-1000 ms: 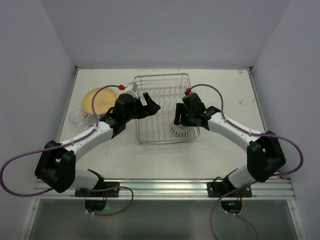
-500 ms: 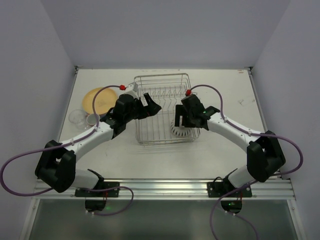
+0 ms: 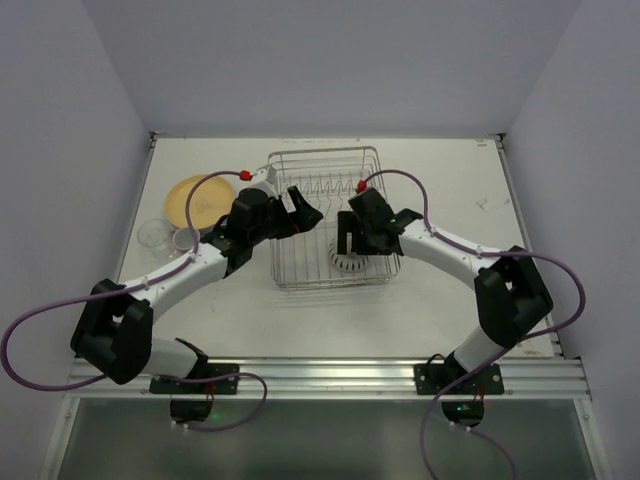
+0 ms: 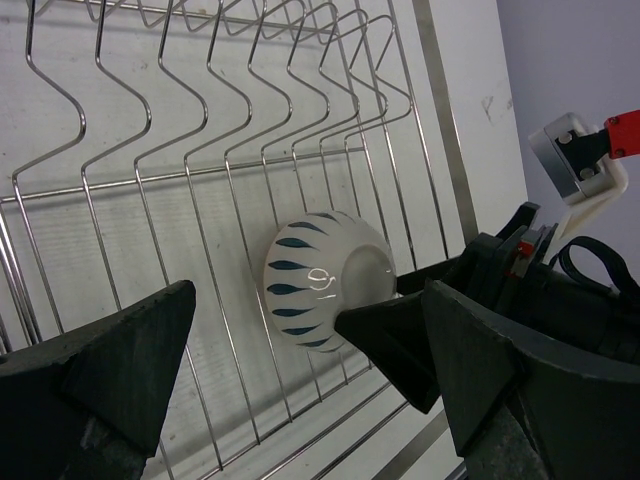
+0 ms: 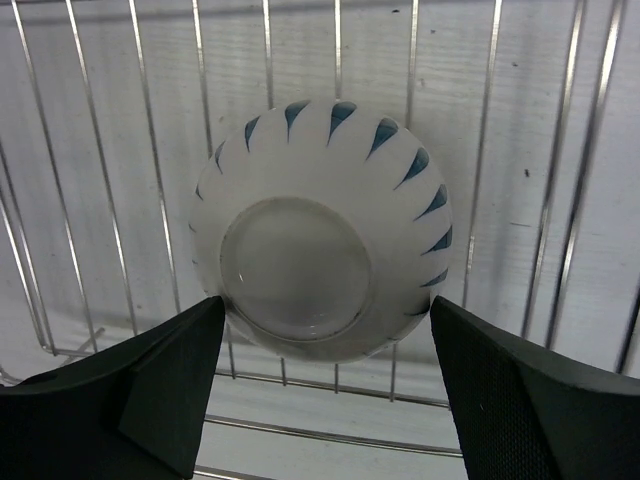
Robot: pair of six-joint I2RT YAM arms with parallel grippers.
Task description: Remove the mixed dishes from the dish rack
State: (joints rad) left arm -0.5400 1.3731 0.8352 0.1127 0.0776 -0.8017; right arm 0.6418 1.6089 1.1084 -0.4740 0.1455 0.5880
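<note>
We are watching the right gripper [image 5: 328,315] most closely, because it is the part that is changing. Compared with one second ago in the top view, it has travelled to the left. It is now hanging inside the outline of the dish rack [image 3: 325,160], more nearly over the white ribbed bowl [image 5: 320,255]. Its fingers are standing wide apart, one on each side of the bowl. In the right wrist view both fingers seem to be touching it.

The bowl is lying bottom-up on the wires in the near part of the rack, with its foot ring facing the wrist camera. In the top view its visible part is also sitting more to the left than before. The bowl itself has slid along with the gripper.

The left gripper [image 3: 303,212] is keeping almost the same place over the left side of the rack, with its jaws also apart and nothing between them.

We are judging that the right side is lining up for a grasp on the bowl and that closing is the step still missing. The bowl is the only dish we are finding in the rack. A yellow-orange plate [image 3: 185,197] and a clear glass [image 3: 153,234] are already standing on the table [image 3: 450,170] to the left, so the unloading seems to be near its end.
</note>
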